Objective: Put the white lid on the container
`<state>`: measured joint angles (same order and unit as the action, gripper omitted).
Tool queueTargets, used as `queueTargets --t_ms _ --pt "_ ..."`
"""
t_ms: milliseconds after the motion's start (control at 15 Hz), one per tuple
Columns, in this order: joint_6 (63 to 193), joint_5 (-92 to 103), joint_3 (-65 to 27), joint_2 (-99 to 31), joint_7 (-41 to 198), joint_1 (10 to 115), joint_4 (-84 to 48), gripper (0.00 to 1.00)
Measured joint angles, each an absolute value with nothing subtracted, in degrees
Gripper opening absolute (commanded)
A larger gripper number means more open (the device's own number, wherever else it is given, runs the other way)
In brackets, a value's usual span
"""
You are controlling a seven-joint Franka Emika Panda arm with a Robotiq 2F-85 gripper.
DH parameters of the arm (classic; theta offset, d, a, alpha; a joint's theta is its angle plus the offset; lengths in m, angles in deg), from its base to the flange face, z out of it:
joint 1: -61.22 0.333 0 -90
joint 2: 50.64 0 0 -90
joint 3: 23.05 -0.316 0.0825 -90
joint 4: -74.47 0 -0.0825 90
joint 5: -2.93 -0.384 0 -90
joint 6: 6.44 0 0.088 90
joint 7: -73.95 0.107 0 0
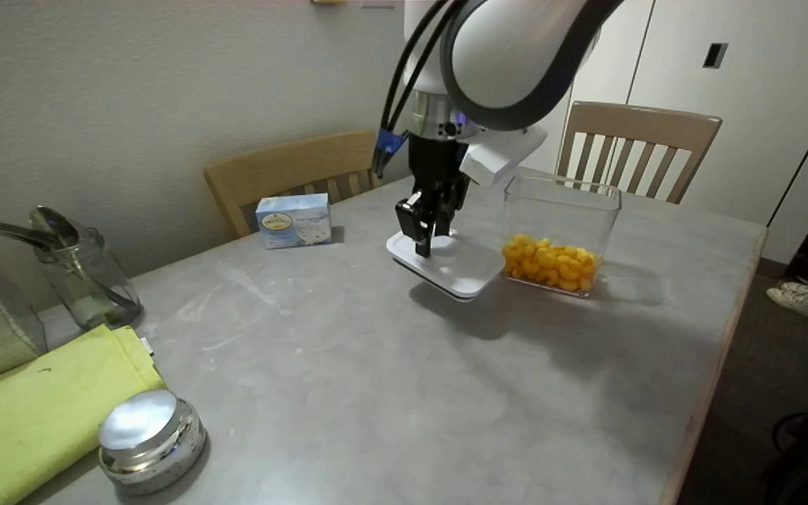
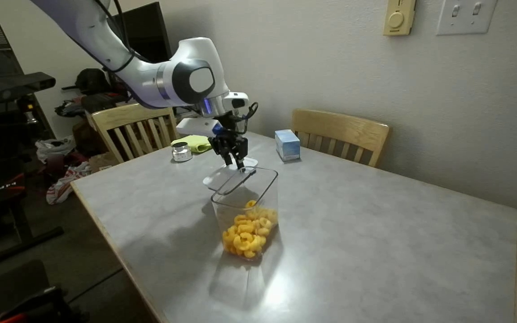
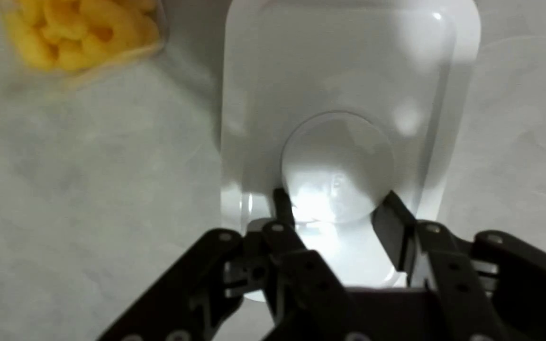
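Pinching the white lid (image 1: 456, 268) by its round button (image 3: 339, 156) with my gripper (image 3: 335, 203), I hold it mid-frame above the grey tabletop (image 2: 375, 233), presumably to leave its rim (image 3: 235, 118) free for the container (image 1: 562, 214), right of centre in an exterior view. Glare (image 2: 277, 291) marks the surface; beyond, a wooden chair (image 2: 343, 126) and pale wall (image 2: 420, 98).

Wrist view: the white lid (image 3: 344, 61) is cropped above and partly covered below by the gripper (image 3: 334, 203); the clear plastic container (image 3: 112, 59) (its outline blurred) runs past the upper edge.
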<state>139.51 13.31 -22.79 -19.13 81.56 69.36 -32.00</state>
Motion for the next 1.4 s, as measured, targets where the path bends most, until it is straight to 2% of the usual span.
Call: queueTargets --t_ms 733,1400 --pt "133.8 13.4 -24.2 -27.5 66.7 68.2 -30.3 0.22" --pt "117.0 10.3 -26.0 -28.1 57.4 66.2 -19.3 0.22"
